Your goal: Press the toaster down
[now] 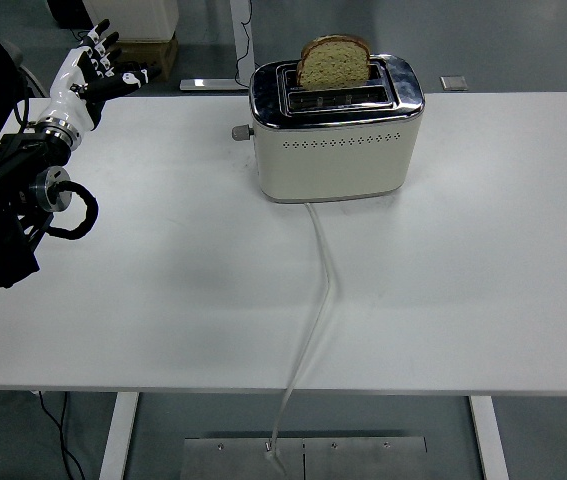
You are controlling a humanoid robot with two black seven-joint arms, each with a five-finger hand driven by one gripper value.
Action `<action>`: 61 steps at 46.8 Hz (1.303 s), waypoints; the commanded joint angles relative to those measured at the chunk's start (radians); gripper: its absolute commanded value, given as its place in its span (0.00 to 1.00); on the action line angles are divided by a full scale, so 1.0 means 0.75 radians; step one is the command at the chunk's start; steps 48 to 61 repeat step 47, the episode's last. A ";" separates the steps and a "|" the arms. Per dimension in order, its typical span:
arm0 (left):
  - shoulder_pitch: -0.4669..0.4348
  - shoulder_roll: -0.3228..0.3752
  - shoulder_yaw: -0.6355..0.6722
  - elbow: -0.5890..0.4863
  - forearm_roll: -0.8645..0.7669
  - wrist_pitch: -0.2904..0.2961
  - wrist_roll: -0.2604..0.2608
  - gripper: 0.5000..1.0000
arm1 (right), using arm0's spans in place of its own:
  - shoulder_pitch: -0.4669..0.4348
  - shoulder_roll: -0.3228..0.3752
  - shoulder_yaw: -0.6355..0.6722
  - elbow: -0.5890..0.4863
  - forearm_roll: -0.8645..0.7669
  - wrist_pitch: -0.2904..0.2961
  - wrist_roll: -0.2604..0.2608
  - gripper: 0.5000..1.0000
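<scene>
One bread slice (pixel 334 60) upright in toaster (pixel 335 130) slot; left hand (pixel 91 72) fingers spread, empty, well apart; no legible labels.

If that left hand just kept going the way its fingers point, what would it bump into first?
Probably nothing on the table. The left hand points up and away past the table's far edge, well left of the toaster; depth beyond is unclear.
</scene>
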 commanded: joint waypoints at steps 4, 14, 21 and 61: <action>0.025 -0.012 -0.085 0.002 -0.030 0.000 -0.002 1.00 | 0.000 0.000 0.001 0.000 0.000 0.000 -0.001 1.00; 0.027 -0.054 -0.214 0.039 -0.061 -0.004 -0.006 1.00 | 0.000 0.000 -0.001 0.000 0.000 0.000 -0.001 1.00; 0.035 -0.106 -0.267 0.041 -0.069 -0.035 -0.008 1.00 | 0.000 0.000 -0.001 0.000 0.000 0.000 -0.001 1.00; 0.076 -0.142 -0.361 0.041 -0.130 -0.043 -0.008 1.00 | 0.000 0.000 -0.001 0.006 -0.006 0.002 -0.001 1.00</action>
